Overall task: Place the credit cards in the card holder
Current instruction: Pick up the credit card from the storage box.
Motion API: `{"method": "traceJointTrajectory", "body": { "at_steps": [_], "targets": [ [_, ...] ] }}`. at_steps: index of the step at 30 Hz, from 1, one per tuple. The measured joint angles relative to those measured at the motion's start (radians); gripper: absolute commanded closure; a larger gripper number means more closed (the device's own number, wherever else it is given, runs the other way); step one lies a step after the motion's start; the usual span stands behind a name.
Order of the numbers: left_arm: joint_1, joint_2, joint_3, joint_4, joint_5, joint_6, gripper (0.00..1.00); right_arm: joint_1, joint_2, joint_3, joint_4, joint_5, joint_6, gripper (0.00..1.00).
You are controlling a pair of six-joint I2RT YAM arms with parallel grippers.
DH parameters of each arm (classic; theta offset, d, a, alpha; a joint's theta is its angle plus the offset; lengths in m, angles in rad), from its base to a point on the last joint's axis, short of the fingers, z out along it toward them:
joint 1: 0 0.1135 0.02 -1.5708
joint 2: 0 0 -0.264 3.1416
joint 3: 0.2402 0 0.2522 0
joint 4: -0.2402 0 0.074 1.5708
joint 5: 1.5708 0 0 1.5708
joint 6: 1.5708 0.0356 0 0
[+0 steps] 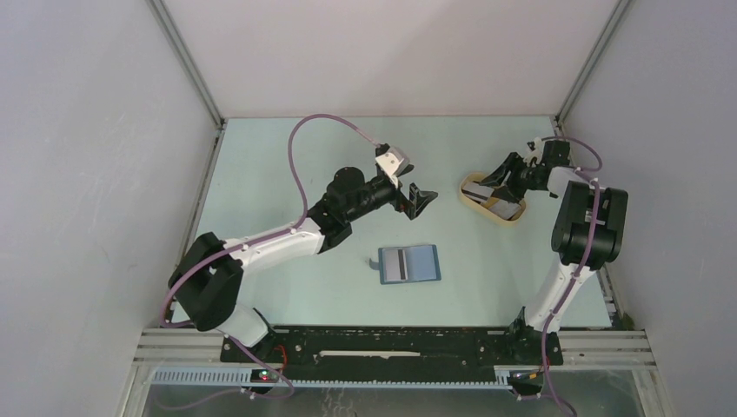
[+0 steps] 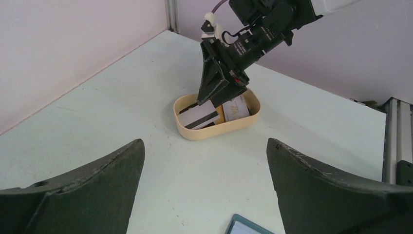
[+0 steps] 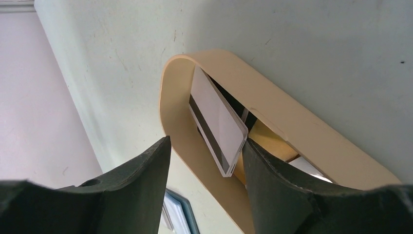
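Observation:
The card holder [image 1: 408, 263] lies unfolded on the table, blue with a grey-white slot panel; one corner of it [image 2: 248, 226] shows under my left gripper. The credit cards are in a beige oval tray [image 1: 474, 193]. A white card with a dark stripe [image 3: 216, 122] leans tilted in the tray, and a second pale card [image 2: 237, 108] lies beside it. My right gripper [image 3: 207, 141] is open, one finger outside the tray wall and the other inside, touching the striped card's edge. My left gripper [image 2: 205, 141] hovers wide open above bare table, between the wallet and the tray.
The beige tray [image 2: 214, 131] sits at the back right of the pale green table. Grey walls close off the left, back and right sides. The right arm's upright link [image 1: 591, 221] stands just right of the tray.

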Motion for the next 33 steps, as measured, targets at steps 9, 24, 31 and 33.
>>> {"method": "traceJointTrajectory", "body": {
  "at_steps": [9,24,31,33],
  "targets": [
    [0.003,0.000,0.000,0.000,0.003,-0.002,0.00,0.012,0.000,0.000,0.004,-0.047,0.011,0.39],
    [0.005,0.017,0.000,0.000,0.019,-0.010,0.00,0.028,0.026,0.014,0.067,-0.098,0.096,0.35],
    [0.006,0.018,0.000,0.000,0.021,-0.010,0.00,0.034,0.082,0.029,0.079,-0.106,0.122,0.36],
    [0.006,0.019,0.000,0.000,0.021,-0.010,0.00,0.034,0.082,0.029,0.080,-0.113,0.126,0.36]
  ]
}}
